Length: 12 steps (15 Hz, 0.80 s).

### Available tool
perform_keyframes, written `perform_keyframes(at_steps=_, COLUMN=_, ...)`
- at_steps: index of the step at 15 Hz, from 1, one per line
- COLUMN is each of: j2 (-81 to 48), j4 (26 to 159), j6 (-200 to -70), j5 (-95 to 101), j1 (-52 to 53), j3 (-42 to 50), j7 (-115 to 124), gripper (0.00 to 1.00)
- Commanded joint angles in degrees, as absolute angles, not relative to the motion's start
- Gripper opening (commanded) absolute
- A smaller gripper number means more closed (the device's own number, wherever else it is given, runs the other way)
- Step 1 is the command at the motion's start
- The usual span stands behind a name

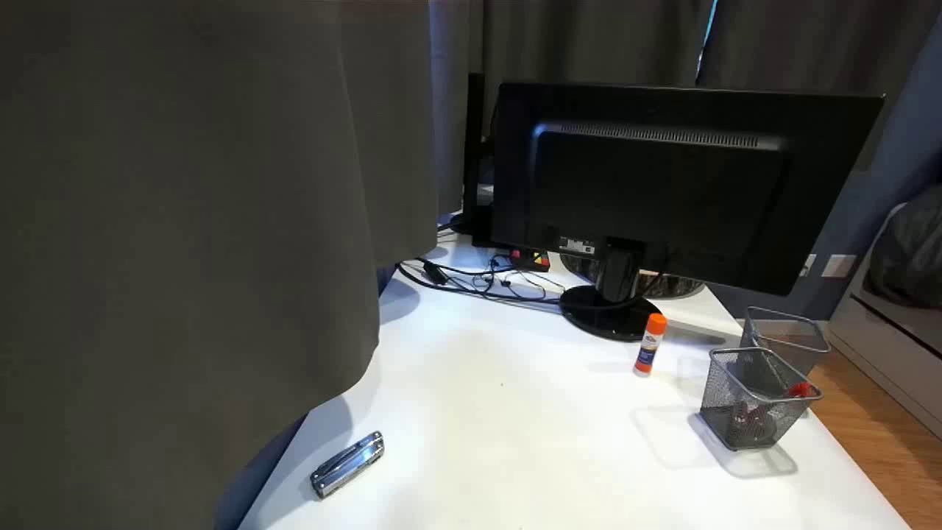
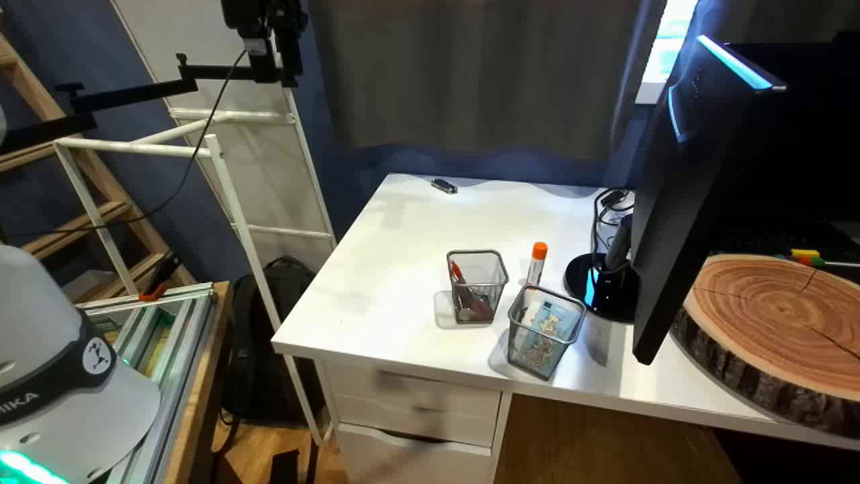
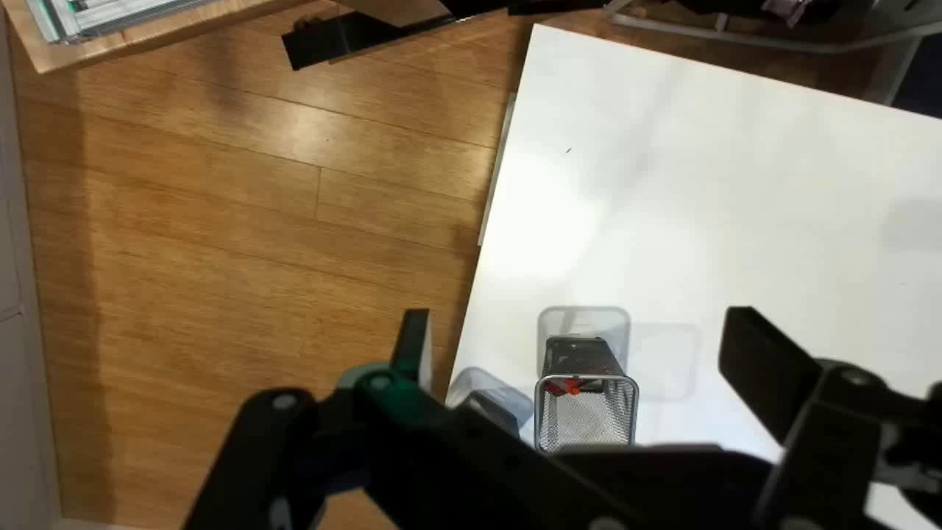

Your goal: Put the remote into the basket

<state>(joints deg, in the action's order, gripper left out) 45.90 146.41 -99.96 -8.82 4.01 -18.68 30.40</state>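
Note:
The remote, a small slim oblong bar with a shiny metallic face, lies at the edge of the white desk in both exterior views (image 1: 347,464) (image 2: 444,185). It is out of view in the wrist view. Two grey wire-mesh baskets stand upright close together; I cannot tell which is meant. One basket (image 1: 725,405) (image 2: 494,299) (image 3: 586,377) holds a red-tipped stick and dark items. The second basket (image 1: 787,335) (image 2: 547,336) holds a blue-and-white packet and is partly hidden in the wrist view. My gripper (image 3: 578,310) is open and empty, high above the baskets.
An orange-capped glue stick (image 1: 649,344) (image 2: 537,263) stands near the baskets. The black monitor (image 1: 655,177) (image 2: 705,202) stands beside them. Cables (image 1: 486,287) lie behind. A curtain (image 1: 184,243) hangs along the desk. A wooden slab (image 2: 783,316) lies behind the monitor.

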Motion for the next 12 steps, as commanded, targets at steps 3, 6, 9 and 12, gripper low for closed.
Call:
perform_keyframes(at_steps=3, j2=42.08, j4=144.37, j6=-104.93, j5=-8.18, j1=3.63, j3=-19.34, j7=29.0, gripper=1.0)
perform_keyframes(at_steps=6, j2=31.87, j4=140.29, j6=-119.14, j5=-4.67, j1=3.06, j3=-19.98, j7=23.3, gripper=1.0)
perform_keyframes(at_steps=9, j2=22.09, j4=135.03, j6=-130.62, j5=-6.43, j1=3.33, j3=-19.11, j7=14.65, gripper=1.0)
perform_keyframes(at_steps=12, j2=11.88, j4=125.92, j6=-134.26, j5=-7.23, j1=8.1, j3=-18.38, j7=10.77, gripper=1.0)
